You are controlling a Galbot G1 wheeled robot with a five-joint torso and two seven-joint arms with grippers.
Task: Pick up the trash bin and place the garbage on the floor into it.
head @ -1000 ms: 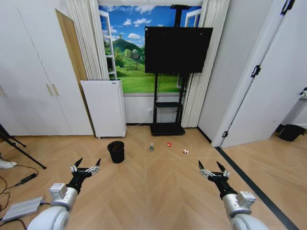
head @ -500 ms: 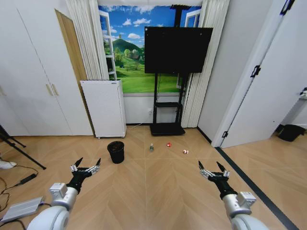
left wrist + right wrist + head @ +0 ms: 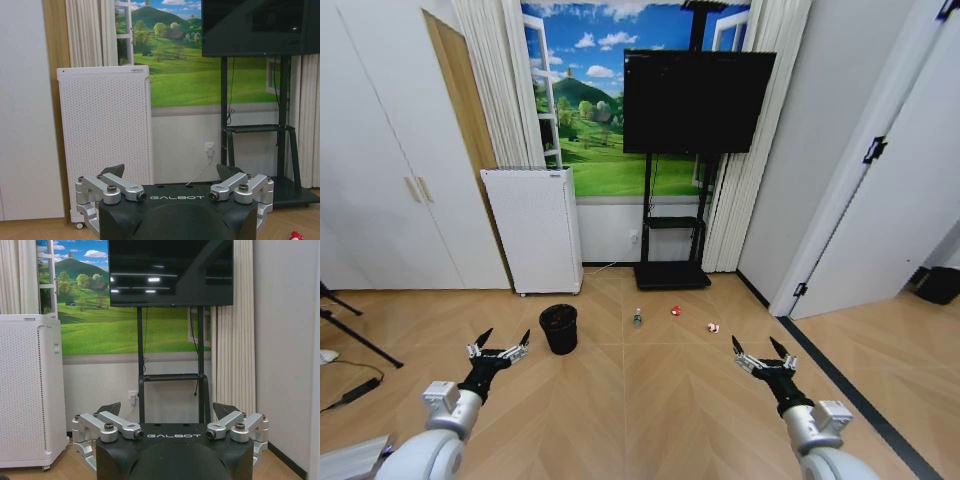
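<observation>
My left gripper (image 3: pixel 498 347) hangs low in the lower left of the head view, fingers spread wide and grasping nothing; my right gripper (image 3: pixel 759 353) mirrors it in the lower right, fingers just as spread, also empty. The trash bin (image 3: pixel 559 329) stands upright on the wooden floor left of centre, well ahead of my left gripper and just in front of the white air purifier (image 3: pixel 534 229). The garbage lies in a loose row to the bin's right: the small green bottle (image 3: pixel 637 317) upright and nearest the bin; the red wad (image 3: pixel 675 310) a little further right; the red-and-white wad (image 3: pixel 713 327) furthest right, slightly nearer me; all three apart from one another and from the bin. Behind them the black TV stand (image 3: pixel 670 271) rises to the dark television (image 3: pixel 697 101), with the landscape mural (image 3: pixel 588 110) beside it. In my left wrist view the fingertips (image 3: pixel 114 170) stand parted before the purifier (image 3: pixel 105 140); in my right wrist view the fingertips (image 3: pixel 225 410) stand parted before the television (image 3: pixel 171 272).
</observation>
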